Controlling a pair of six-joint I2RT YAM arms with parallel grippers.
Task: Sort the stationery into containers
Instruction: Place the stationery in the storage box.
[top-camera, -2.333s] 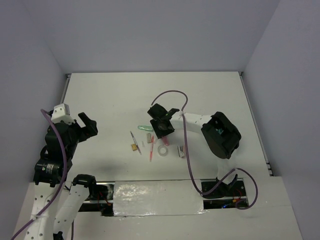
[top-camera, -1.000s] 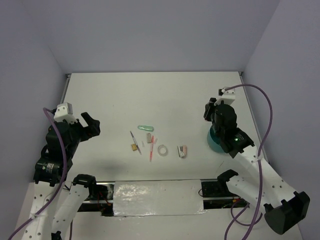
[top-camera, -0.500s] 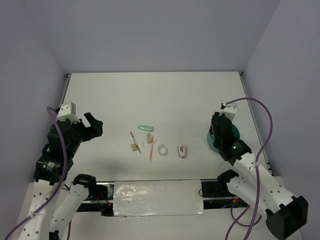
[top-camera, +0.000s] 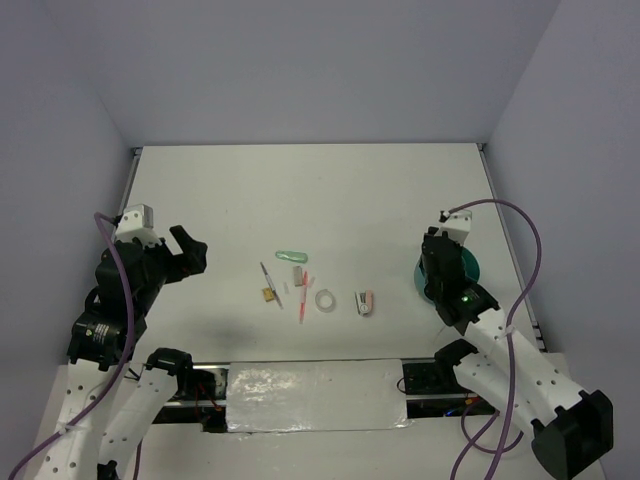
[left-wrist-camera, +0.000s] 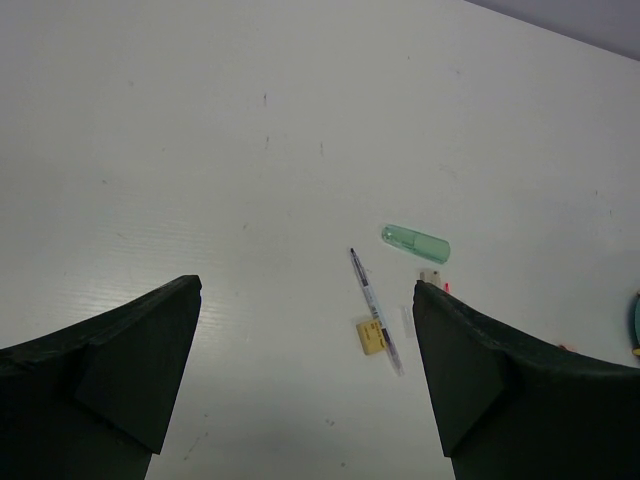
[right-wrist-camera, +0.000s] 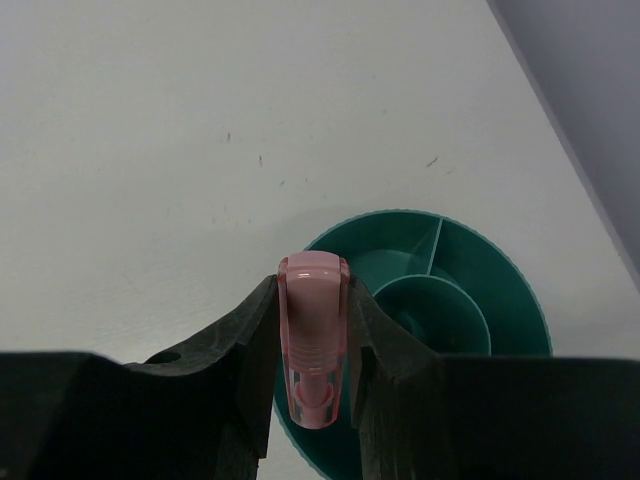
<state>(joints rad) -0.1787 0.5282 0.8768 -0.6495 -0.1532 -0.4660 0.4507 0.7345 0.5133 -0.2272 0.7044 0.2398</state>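
My right gripper (right-wrist-camera: 313, 330) is shut on a pink piece (right-wrist-camera: 313, 340) and holds it over the near-left rim of the round teal cup (right-wrist-camera: 470, 260), which has compartments inside. In the top view the right gripper (top-camera: 441, 262) covers part of the cup (top-camera: 470, 270) at the right. On the table middle lie a mint green piece (top-camera: 291, 254), a grey pen (top-camera: 266, 275), a yellow-brown block (top-camera: 270, 294), a pink-red pen (top-camera: 303, 297), a clear tape ring (top-camera: 325, 299) and a pink-white mini stapler (top-camera: 364, 302). My left gripper (top-camera: 178, 248) is open and empty, left of them.
The left wrist view shows the mint piece (left-wrist-camera: 416, 241), grey pen (left-wrist-camera: 374, 308) and yellow block (left-wrist-camera: 372, 336) on the white table. The table's right edge (top-camera: 510, 240) runs close behind the cup. A taped strip (top-camera: 315, 395) lies along the near edge.
My right arm carried the pink piece from the middle group to the right, over the teal cup, then settled slightly. My left gripper barely moved.
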